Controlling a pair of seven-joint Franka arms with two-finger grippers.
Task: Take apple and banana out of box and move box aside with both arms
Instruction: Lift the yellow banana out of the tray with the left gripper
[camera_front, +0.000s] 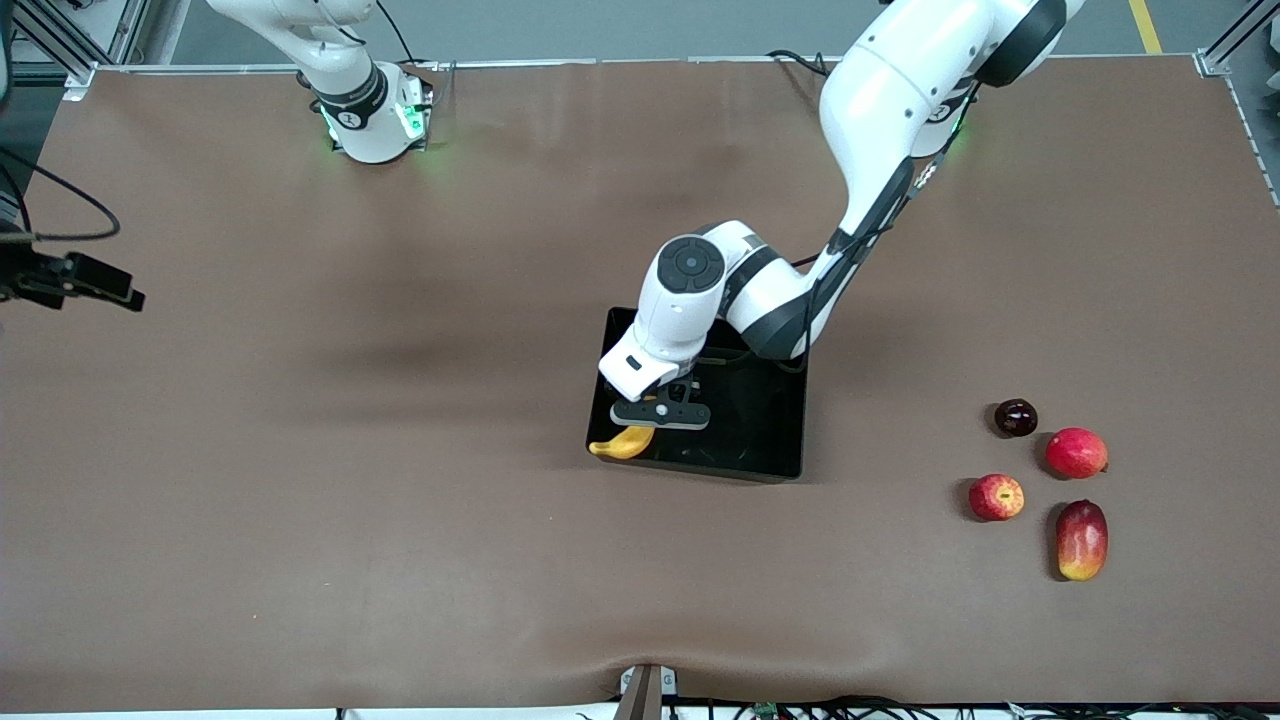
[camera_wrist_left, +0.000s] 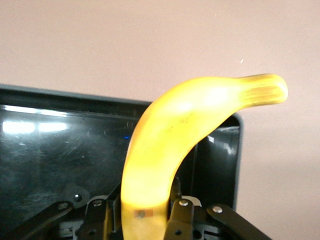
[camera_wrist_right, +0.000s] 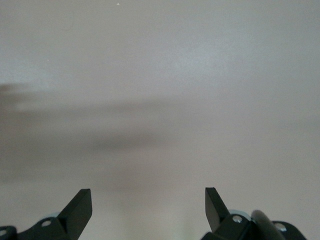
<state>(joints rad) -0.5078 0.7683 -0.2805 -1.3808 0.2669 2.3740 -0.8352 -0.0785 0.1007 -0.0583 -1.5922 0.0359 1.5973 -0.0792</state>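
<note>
Oblong mango (camera_front: 1081, 540) nearest; left hand (camera_front: 660, 412) clamps curved banana (camera_front: 622, 443) over glossy tray (camera_front: 740, 462); right hand (camera_wrist_right: 148, 206) apart.

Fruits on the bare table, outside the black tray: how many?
4, clustered toward the left arm's end: dark maroon fruit, red fruit beside it, apple and mango nearer the camera. The left gripper holds the banana over the tray.

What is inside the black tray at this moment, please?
Over the black tray, the left claw grips the banana, whose tip juts past the tray's wall. The bare floor shows no other fruit. The arm covers part of the floor. The right claw waits, open, above bare table.
</note>
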